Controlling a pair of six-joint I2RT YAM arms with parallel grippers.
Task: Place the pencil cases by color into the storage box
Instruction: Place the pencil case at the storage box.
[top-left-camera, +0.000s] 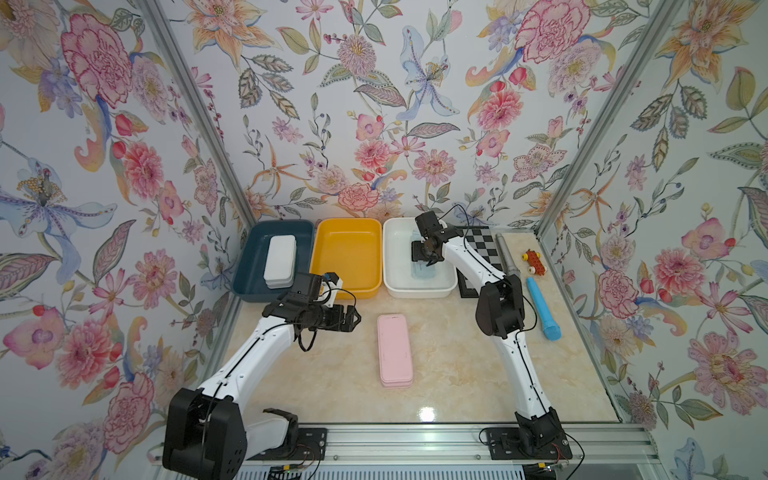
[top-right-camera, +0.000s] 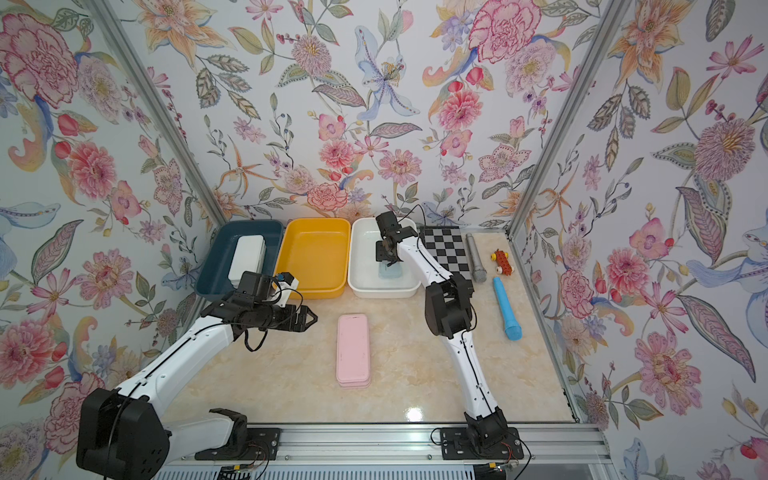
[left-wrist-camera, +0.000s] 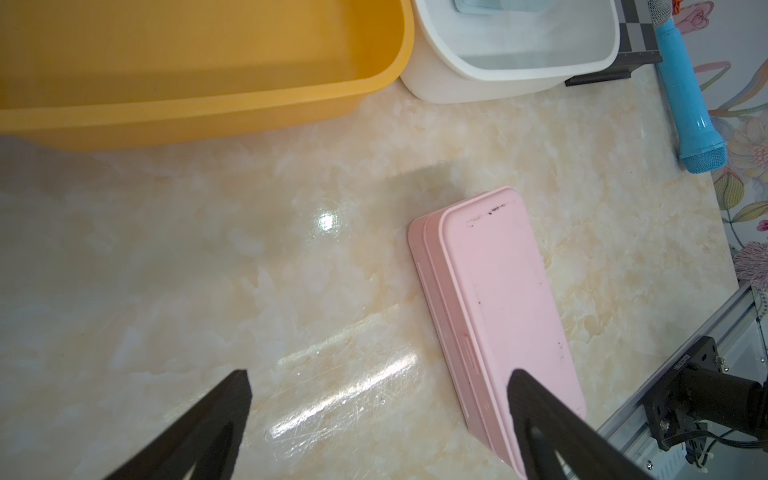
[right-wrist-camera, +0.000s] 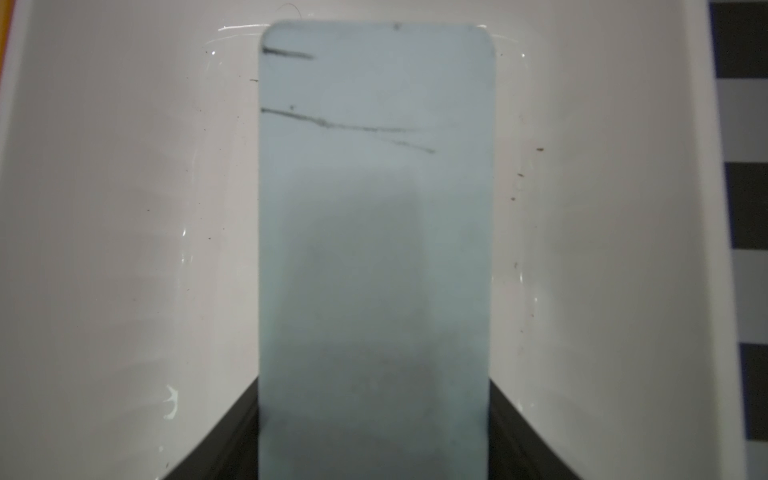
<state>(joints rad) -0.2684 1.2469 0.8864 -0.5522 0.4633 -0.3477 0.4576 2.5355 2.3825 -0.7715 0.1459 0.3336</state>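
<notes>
Scratches (right-wrist-camera: 345, 126) on blue case (right-wrist-camera: 374, 249) show right-wrist only.

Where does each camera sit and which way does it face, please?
Both top views: high in front, looking down and back at the table; left arm and right arm show.
Left wrist: on the left arm, facing the pink pencil case; open left gripper shows.
Right wrist: over the white box, facing the light blue pencil case in the right gripper.
Shared: top and left wrist views show the pink pencil case.
</notes>
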